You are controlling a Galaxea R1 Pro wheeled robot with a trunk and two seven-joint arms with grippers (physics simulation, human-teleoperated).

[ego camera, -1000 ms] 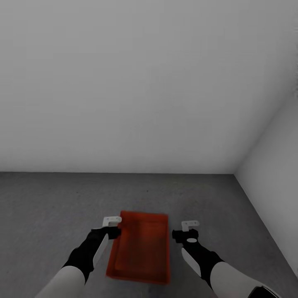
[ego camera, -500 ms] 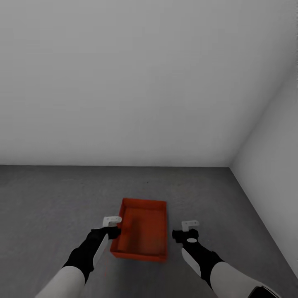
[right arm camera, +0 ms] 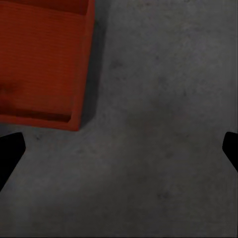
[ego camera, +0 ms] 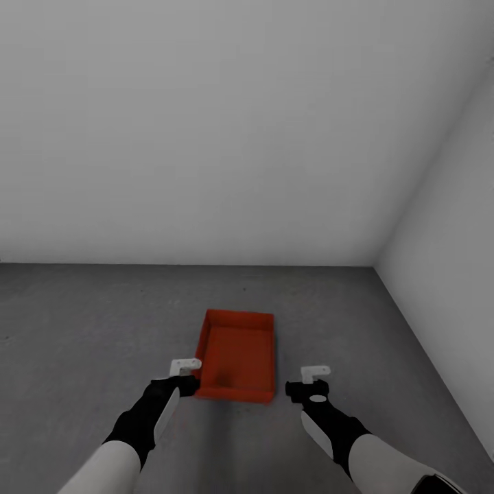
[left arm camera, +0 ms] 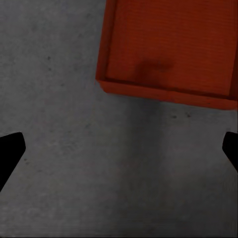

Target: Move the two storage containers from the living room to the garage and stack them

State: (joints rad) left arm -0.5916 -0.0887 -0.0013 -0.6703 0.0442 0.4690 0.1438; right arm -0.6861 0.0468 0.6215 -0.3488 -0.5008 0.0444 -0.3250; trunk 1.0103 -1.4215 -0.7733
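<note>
1 red-orange storage container (ego camera: 237, 355) is seen resting upright on the dark grey concrete floor (ego camera: 82, 329) of the garage, near the corner of 2 white walls (ego camera: 206, 137). The left gripper (ego camera: 185, 366) and right gripper (ego camera: 315, 374) are held above the floor at either side, fingers spread wide apart and empty, each clear of the container.

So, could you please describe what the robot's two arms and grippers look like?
Both arms match: glossy white forearm shells, then black wrist sections with a white panel. The left gripper and right gripper are small white bracket-like pieces on black mounts. In the wrist views the fingertips look plain black. No cables or markings visible.
</note>
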